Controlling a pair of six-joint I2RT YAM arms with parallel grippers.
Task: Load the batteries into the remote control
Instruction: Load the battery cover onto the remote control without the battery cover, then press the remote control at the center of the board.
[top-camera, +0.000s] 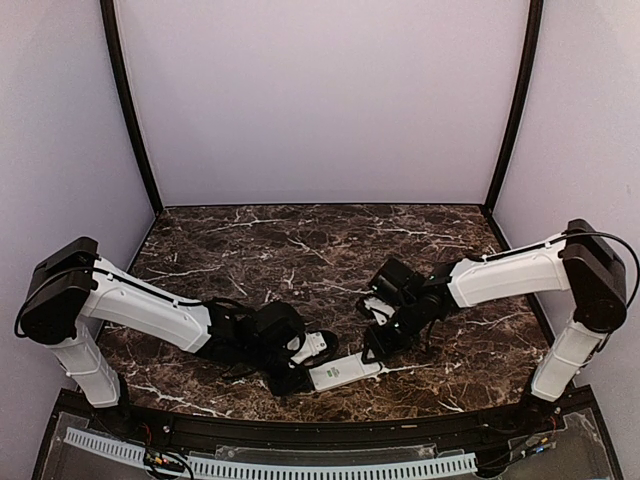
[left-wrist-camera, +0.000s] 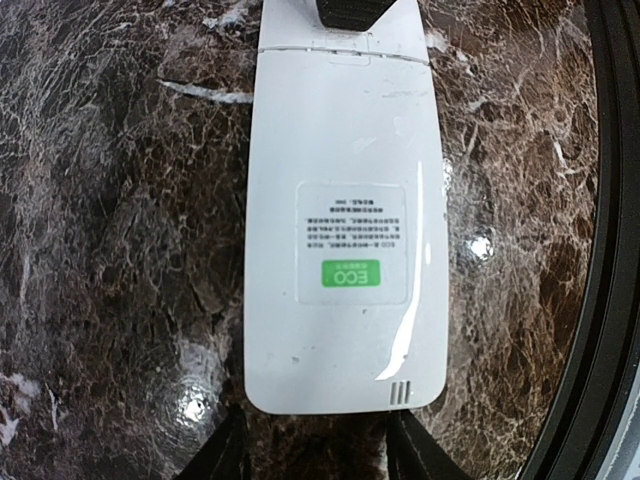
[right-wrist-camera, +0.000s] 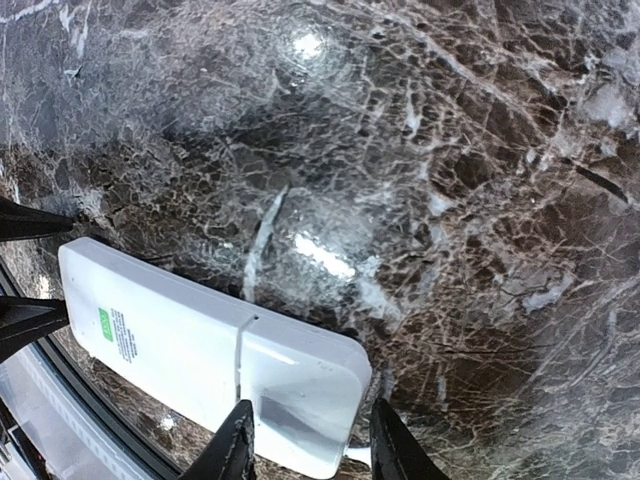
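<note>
Left end effector (left-wrist-camera: 320, 455) spread, its fingers just beyond one end of the remote control (left-wrist-camera: 345, 230). Right end effector (right-wrist-camera: 312, 445) also spread, over the remote control's opposite end; one finger (right-wrist-camera: 238, 440) maybe resting on it, unclear. Remote control lies face-down on tabletop (right-wrist-camera: 420, 200): display hidden, far end cut off in left wrist view.

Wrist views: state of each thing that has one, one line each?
remote: flat on the table, back side up, label showing.
battery cover: on, seam looks closed.
left tool: fingers apart, just beyond the remote's label end; contact unclear.
right tool: fingers apart, straddling the cover end; grip unclear.
</note>
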